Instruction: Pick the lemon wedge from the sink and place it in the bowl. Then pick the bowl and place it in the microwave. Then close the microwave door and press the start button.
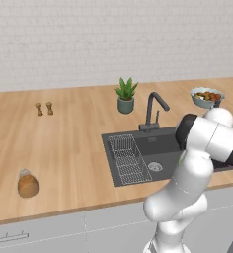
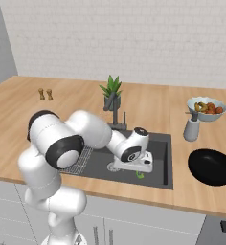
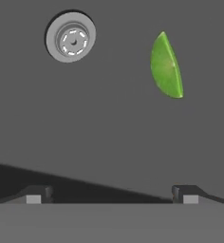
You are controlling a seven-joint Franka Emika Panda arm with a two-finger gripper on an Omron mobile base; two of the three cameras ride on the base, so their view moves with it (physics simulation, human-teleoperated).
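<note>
The lemon wedge (image 3: 166, 66), small and bright green, lies flat on the dark floor of the sink (image 2: 160, 158), to the right of the round steel drain (image 3: 71, 37) in the hand view. My gripper (image 3: 111, 197) hangs low inside the basin, pointing down, open with nothing between its fingertips (image 3: 187, 194). The wedge (image 2: 140, 175) peeks out just beyond the hand (image 2: 134, 168), apart from it. The dark round bowl (image 2: 212, 166) rests on the counter right of the sink. The microwave and its door are out of view.
A wire rack (image 1: 128, 158) fills the sink's left side under the black faucet (image 1: 153, 111). On the counter stand a potted plant (image 1: 126, 96), a pale fruit bowl (image 2: 207, 108), a grey shaker (image 2: 192, 127), two small shakers (image 1: 44, 108) and a brown jar (image 1: 27, 184).
</note>
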